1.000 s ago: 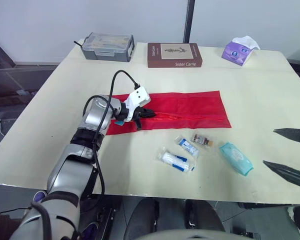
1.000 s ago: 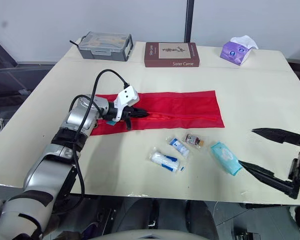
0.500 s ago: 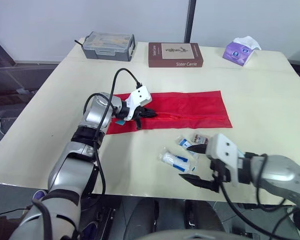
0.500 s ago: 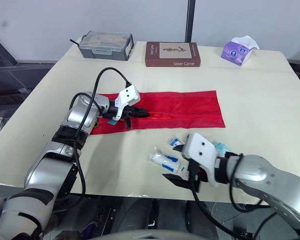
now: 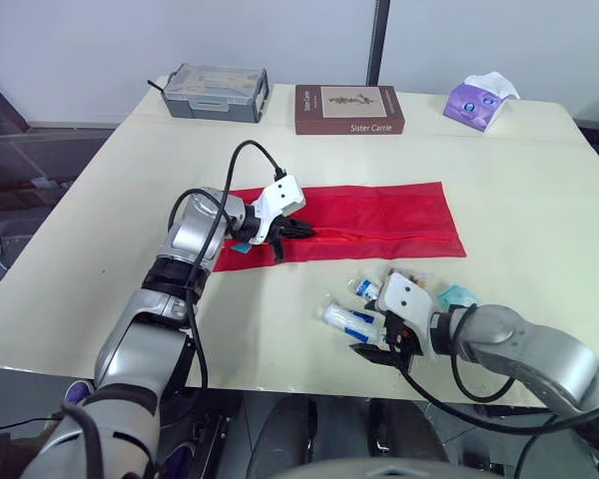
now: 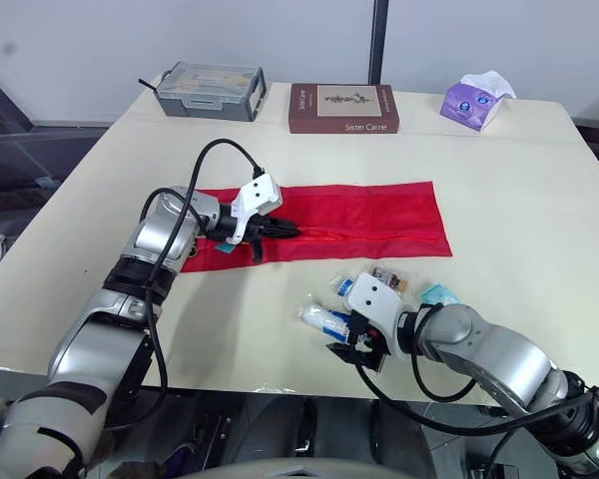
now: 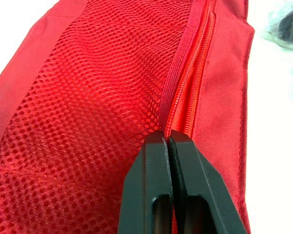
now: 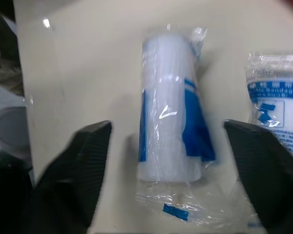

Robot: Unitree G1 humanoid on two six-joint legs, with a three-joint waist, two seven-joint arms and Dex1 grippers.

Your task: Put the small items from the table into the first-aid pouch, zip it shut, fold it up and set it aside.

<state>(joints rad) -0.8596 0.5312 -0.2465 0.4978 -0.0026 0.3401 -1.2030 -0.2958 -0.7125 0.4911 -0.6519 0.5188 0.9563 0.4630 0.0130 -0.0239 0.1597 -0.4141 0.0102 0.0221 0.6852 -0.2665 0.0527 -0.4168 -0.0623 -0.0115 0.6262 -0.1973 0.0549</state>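
Looks down on a cream table (image 5: 100,200) with a long red mesh pouch (image 5: 379,215) laid flat across its middle, a zipper along its length nearer the front side. At the pouch's left end, left gripper (image 7: 167,141), black fingers (image 7: 146,185) pressed tight together on the zipper line, pinching the fabric where mesh meets red tape. Near the front edge, right gripper (image 8: 167,131) low over the table, fingers (image 8: 88,161) spread wide and holding nothing. Between those fingers, touching neither, a white bandage roll (image 8: 168,112) with a blue band, sealed in clear wrap and lying on the table. Just beside the roll, a flat sachet (image 8: 276,102) with blue print. A little further toward the pouch, a small brown packet (image 6: 387,276); to the right, a teal pack (image 5: 457,295), partly hidden behind the right arm. All four small items outside the pouch, on the table between it and the front edge. Along the far edge, well apart from the rest: a grey plastic case (image 5: 217,92) on the left, a brown book (image 5: 347,108) titled Sister Carrie in the middle, a purple tissue pack (image 5: 479,100) on the right.
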